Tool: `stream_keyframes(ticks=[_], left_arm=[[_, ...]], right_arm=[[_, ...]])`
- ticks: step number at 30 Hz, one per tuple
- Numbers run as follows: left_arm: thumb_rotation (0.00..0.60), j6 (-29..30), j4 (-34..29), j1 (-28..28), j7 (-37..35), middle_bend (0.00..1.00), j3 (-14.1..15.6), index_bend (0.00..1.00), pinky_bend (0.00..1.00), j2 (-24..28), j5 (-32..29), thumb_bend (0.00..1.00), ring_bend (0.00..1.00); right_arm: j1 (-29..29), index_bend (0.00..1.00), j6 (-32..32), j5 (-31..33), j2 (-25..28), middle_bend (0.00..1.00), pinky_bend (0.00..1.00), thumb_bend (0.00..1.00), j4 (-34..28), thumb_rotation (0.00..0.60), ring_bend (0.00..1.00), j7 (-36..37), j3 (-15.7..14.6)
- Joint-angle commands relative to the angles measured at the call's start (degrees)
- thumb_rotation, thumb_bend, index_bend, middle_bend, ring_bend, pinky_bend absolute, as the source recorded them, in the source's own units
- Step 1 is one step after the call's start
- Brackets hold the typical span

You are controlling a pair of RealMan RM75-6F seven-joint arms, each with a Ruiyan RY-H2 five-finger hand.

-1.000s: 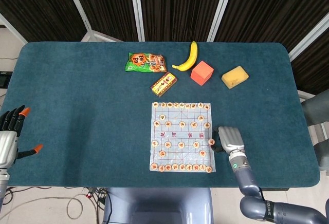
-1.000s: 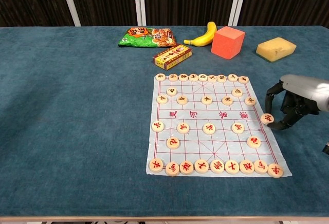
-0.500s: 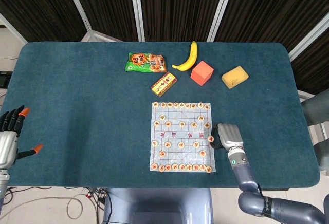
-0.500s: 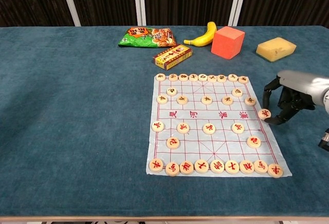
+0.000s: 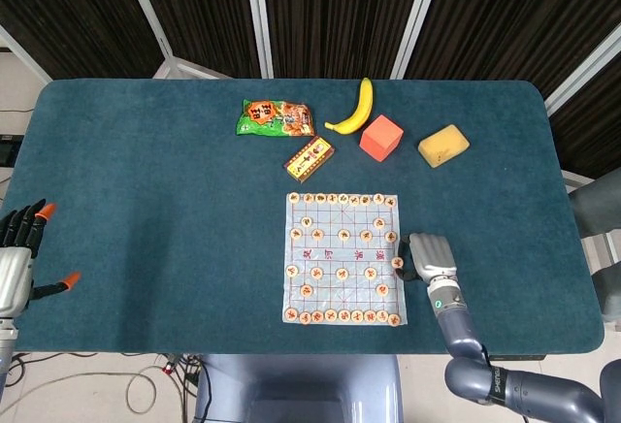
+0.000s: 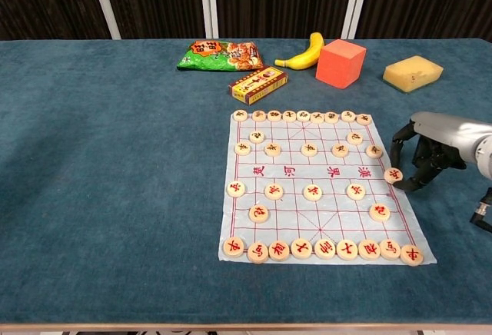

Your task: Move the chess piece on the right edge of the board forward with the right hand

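Chess piece (image 6: 393, 174) is sitting at the right edge of the board (image 6: 307, 220), roughly level with the river band of printed characters, and the right hand (image 6: 430, 147) is standing just beside it on the outer side. From the chest view, the dark fingers (image 6: 399, 147) are curling down over the cloth with their tips coming to the piece's rim; whether the piece is pinched or only touched from the side cannot be told from either view. Judgement: the push-forward step is all but finished. The next move is calling for letting go of the piece where it is, keeping it flat, then lifting the fingers off without dragging the thin board. Farther along the table (image 5: 146, 171), the left hand (image 5: 17, 248) is resting at the near left corner, fingers spread, holding nothing, well apart from the board.
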Motion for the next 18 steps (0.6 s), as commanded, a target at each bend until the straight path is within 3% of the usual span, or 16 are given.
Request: stream_keyframes(ticks=[1,11,18], left_arm=[[0.6,0.0,0.0,0.0,0.0,0.0,0.0,0.0,0.0,0.0,0.0,0.0,0.0],[0.6,-0.2,-0.1,0.0,-0.2,0.0,-0.1,0.0,0.0,0.1,-0.2,0.0,0.0],[0.6,-0.3,-0.2,-0.1,-0.4,0.0,0.0,0.0,0.0,0.2,-0.2,0.0,0.0]], right_arm=[[0.2,0.55,-0.2,0.2,-0.3,1.0,0.88,0.34,0.5,0.6,1.0,0.0,0.0],[0.4,0.55,-0.1,0.6,-1.1,1.0,0.88,0.34,1.8,0.6,1.0,-0.1,-0.1],[0.4,0.39,0.2,0.8,-0.6,1.0,0.88,0.34,1.3,0.6,1.0,-0.3,0.0]])
